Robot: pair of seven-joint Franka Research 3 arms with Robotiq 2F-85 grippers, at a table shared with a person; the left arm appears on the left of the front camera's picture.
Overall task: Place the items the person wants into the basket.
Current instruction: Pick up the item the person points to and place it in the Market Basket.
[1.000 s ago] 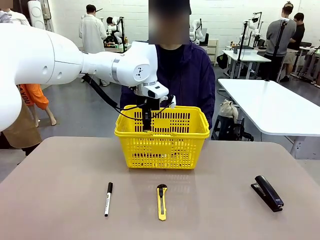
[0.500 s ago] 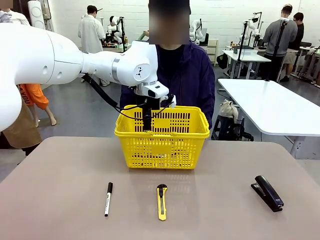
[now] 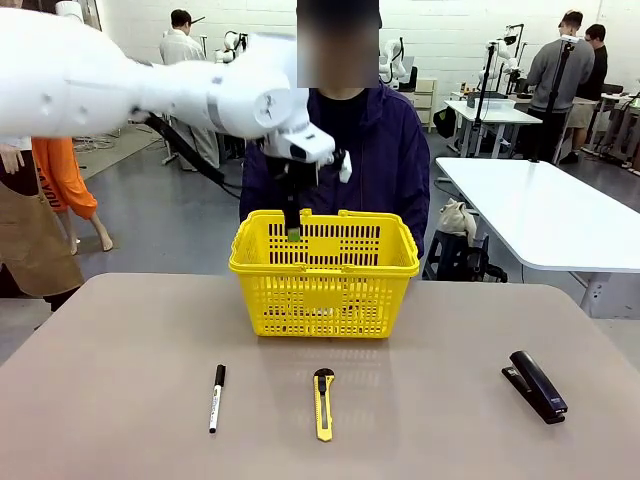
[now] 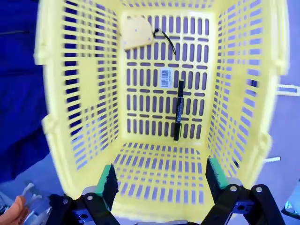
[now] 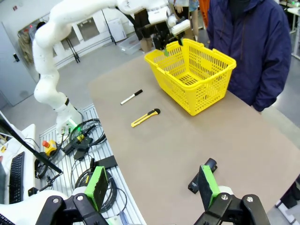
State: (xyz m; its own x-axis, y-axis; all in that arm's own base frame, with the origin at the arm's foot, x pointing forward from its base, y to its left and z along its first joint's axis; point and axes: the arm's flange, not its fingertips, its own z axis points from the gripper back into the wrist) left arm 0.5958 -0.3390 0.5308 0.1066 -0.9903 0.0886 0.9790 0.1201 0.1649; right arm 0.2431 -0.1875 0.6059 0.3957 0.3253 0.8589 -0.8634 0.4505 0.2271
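Note:
My left gripper (image 3: pixel 293 230) hangs open over the back left rim of the yellow basket (image 3: pixel 323 275), with nothing between its green pads (image 4: pixel 108 180). On the basket floor (image 4: pixel 159 164) lie the thin black pen (image 4: pixel 178 110) and, at the far end, the yellow tape measure (image 4: pixel 137 32) with a black cord. The black stapler (image 3: pixel 537 385) rests on the table at the right. My right gripper (image 5: pixel 152 185) is open above the table, and the stapler (image 5: pixel 200 174) lies just beyond its right finger. The person (image 3: pixel 355 150) in the navy jacket stands behind the basket.
A white marker with a black cap (image 3: pixel 216 397) and a yellow-and-black utility knife (image 3: pixel 323 403) lie in front of the basket on the brown table (image 3: pixel 120 350). The left arm (image 5: pixel 84 14) reaches over the basket (image 5: pixel 192 70) from the left.
My left arm has risen, lifting its gripper from inside the basket to just above the rim. The items on the table have not moved.

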